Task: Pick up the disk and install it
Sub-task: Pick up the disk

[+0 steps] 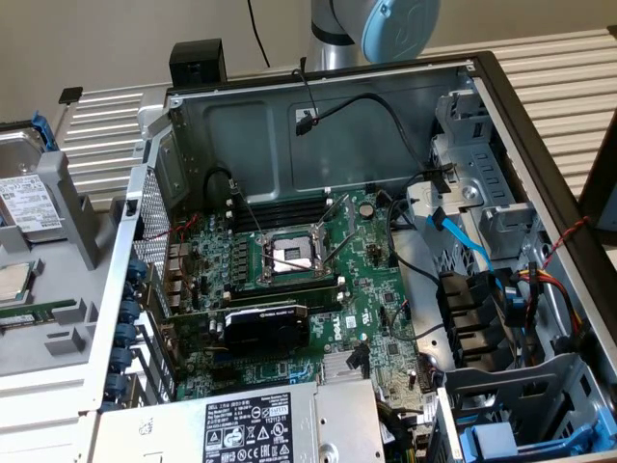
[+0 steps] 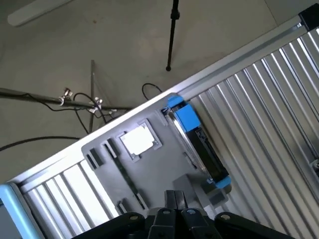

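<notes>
At the exterior view's far left the disk (image 1: 27, 201) leans in a grey holder (image 1: 58, 251) on the counter (image 1: 106, 145). Centre and right sits the open computer case (image 1: 318, 135), its drive bays (image 1: 468, 309) crowded by loose cables (image 1: 465, 239) (a likely snag). The fingers (image 2: 174, 196) are pressed together, holding nothing; a descent like that could knock the disk over. In the wrist view it stands beyond the fingertips, well apart and untouched.

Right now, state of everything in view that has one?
hand: shut, empty, over the grey holder
disk: slotted in the grey holder, not gripped
CPU chip: lying flat in the holder
computer case: side open
CPU socket: looks open, no cooler
</notes>
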Controlling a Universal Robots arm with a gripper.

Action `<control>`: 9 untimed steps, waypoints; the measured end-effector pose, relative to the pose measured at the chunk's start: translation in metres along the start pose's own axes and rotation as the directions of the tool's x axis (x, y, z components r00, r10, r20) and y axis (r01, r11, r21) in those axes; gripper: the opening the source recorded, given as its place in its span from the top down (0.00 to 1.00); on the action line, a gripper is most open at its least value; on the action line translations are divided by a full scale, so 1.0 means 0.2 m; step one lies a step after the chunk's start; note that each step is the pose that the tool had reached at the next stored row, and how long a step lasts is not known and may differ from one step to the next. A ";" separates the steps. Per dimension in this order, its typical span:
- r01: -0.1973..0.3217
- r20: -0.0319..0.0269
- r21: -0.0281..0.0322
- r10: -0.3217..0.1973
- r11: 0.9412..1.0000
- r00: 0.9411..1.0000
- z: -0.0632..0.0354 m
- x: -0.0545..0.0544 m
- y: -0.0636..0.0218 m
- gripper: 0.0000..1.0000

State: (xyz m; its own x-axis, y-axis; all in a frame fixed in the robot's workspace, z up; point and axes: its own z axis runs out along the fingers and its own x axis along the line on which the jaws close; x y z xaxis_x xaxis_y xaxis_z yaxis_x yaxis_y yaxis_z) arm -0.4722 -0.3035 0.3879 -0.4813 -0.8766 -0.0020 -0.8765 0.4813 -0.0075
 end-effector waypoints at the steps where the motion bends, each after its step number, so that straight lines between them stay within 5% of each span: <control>1: 0.019 0.000 0.000 -0.019 1.000 1.000 0.000 0.00 0.000 0.89; 9: 0.157 0.001 0.000 -0.157 0.988 0.988 0.005 0.00 0.001 0.89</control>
State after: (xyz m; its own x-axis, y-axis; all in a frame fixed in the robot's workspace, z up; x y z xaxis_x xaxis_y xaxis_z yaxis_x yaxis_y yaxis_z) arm -0.4722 -0.3029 0.3870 -0.3374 -0.9414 -0.0023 -0.9413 0.3374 -0.0079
